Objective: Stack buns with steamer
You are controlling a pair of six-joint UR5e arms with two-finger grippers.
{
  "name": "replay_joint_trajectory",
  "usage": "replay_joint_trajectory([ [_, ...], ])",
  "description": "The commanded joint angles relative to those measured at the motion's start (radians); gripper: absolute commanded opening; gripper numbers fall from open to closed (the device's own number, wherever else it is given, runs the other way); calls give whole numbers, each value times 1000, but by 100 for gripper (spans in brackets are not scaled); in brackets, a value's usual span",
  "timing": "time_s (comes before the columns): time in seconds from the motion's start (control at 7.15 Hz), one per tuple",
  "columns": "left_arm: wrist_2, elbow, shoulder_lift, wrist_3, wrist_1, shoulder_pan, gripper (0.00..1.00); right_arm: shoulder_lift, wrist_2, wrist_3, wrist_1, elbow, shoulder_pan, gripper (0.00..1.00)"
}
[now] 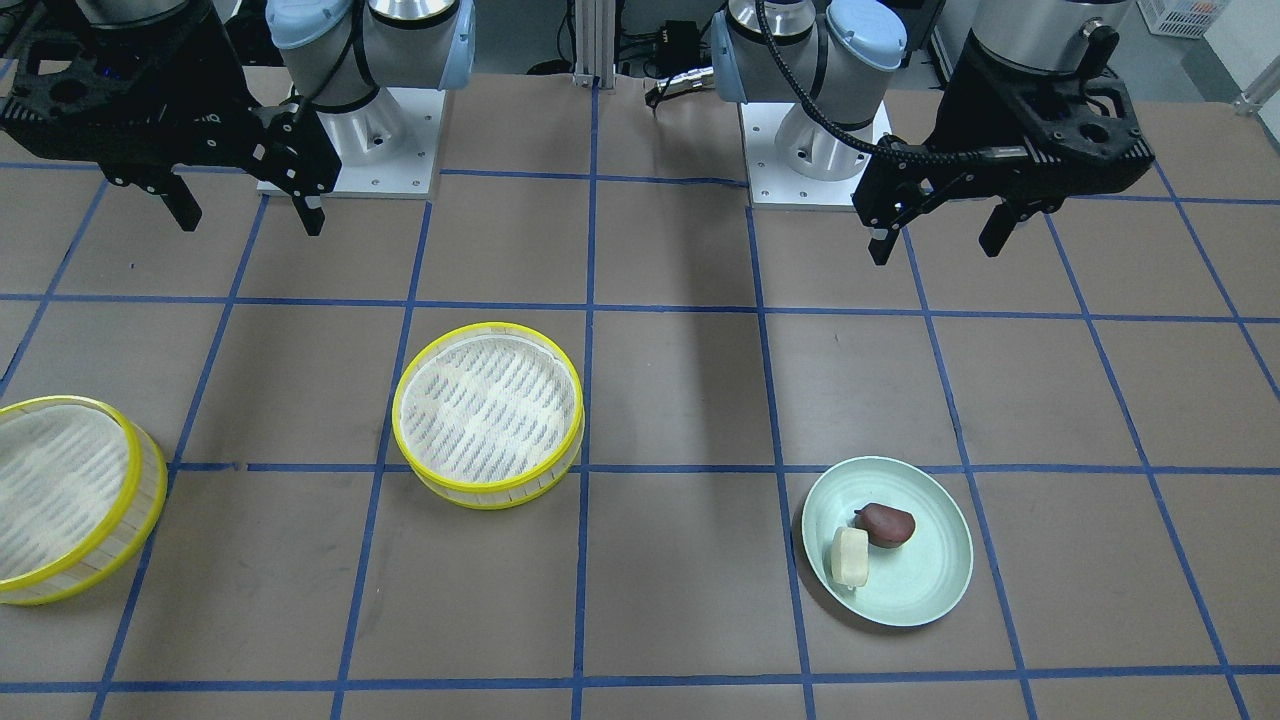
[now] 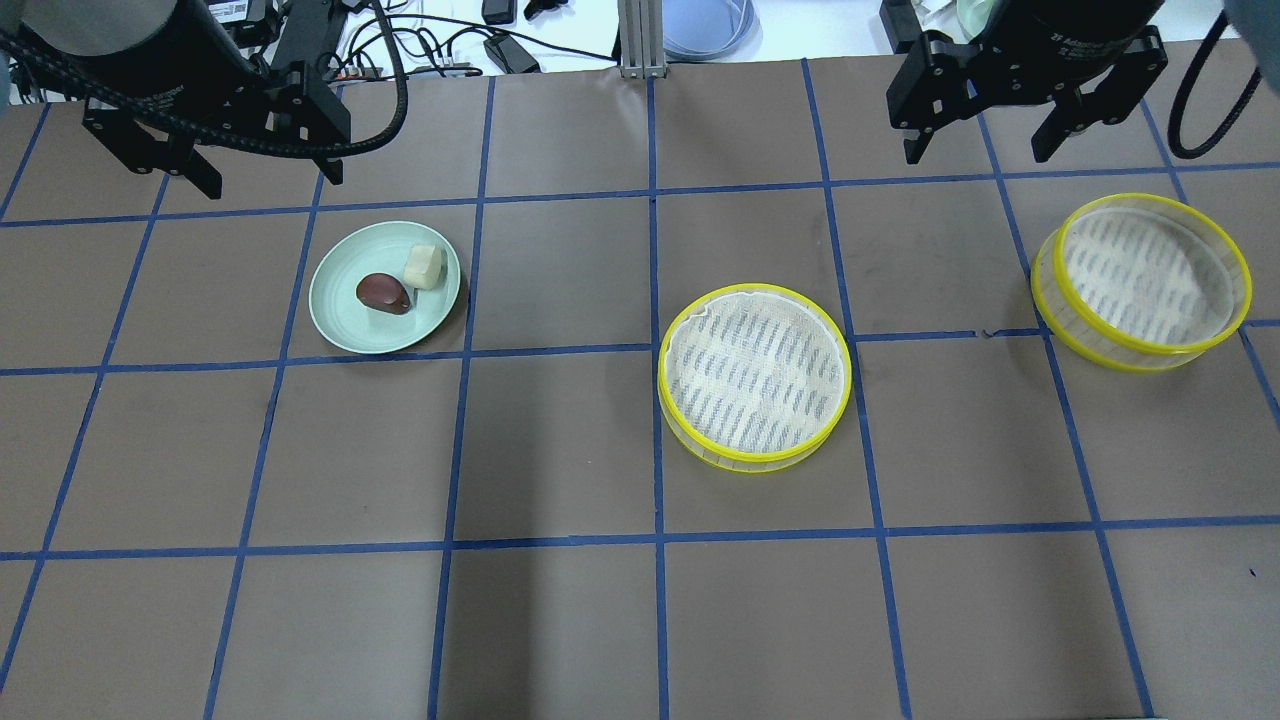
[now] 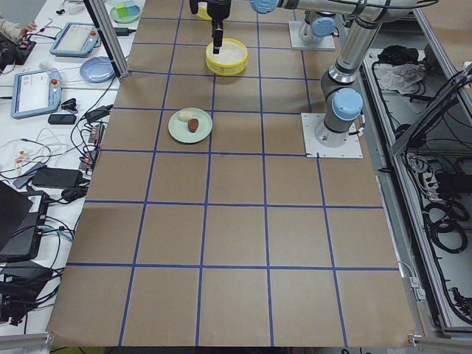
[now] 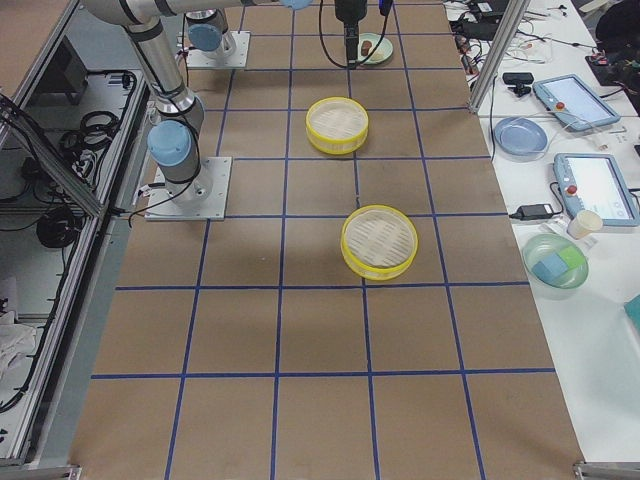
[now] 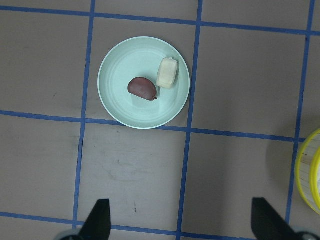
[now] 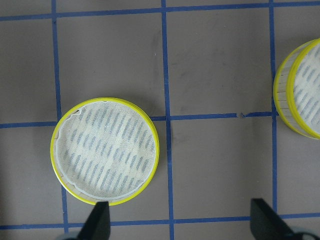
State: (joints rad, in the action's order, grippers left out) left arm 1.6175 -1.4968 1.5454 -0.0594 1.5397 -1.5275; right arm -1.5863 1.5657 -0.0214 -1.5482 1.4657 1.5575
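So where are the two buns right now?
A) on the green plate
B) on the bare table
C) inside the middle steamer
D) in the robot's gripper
A: the cream bun and the dark red-brown bun lie side by side on the pale green plate, and the middle steamer holds nothing.

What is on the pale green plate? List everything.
On the pale green plate lie a cream bun and a dark reddish-brown bun, side by side. Nothing else shows on it. The plate surface directly beneath the two is covered.
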Motion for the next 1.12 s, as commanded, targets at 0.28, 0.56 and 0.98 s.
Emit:
replay_joint_trajectory([
  [0.28, 12, -39, 24, 27, -76, 3, 100, 3, 2, 12, -16, 45, 1, 99],
  [0.56, 15, -49, 187, 112, -263, 16, 100, 35, 34, 107, -45, 80, -29, 99],
  [0.98, 4, -40, 425, 84, -438, 35, 100, 162, 74, 278, -151, 81, -230, 99],
])
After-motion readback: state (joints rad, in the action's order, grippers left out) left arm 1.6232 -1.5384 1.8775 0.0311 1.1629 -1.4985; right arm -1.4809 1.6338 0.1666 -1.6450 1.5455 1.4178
